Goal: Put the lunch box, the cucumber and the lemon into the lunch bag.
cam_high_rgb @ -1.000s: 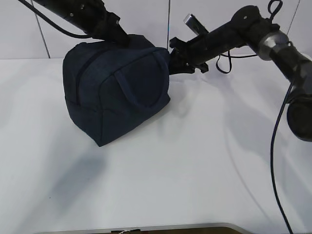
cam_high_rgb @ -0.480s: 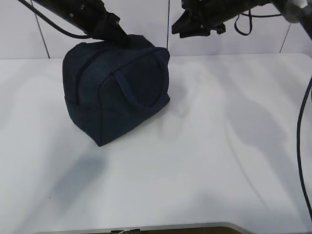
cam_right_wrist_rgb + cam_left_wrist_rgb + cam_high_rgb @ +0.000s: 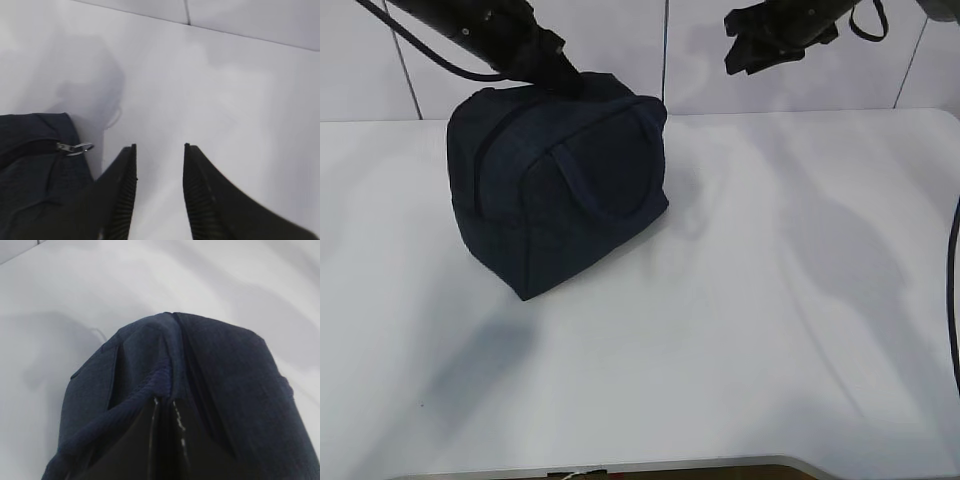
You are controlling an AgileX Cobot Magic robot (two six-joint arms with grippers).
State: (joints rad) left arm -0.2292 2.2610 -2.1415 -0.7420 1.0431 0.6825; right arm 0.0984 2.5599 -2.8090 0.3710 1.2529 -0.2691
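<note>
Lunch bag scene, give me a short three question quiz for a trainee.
1. True or false: the lunch bag stands on the table with its zipper shut.
2. Which hand grips the bag's top? A) left B) right
3. Fill in: the right hand is empty, its jaws ____.

Key: 1 true. 2 A, the left hand pinches the fabric by the zipper. 3 open, with the ring pull off to its side.

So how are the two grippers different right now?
The left gripper is pinched shut on the lunch bag fabric at its top; the right gripper is open and empty. The left sits down on the bag, while the right hangs in the air apart from it, above the table. Both have dark fingers.
</note>
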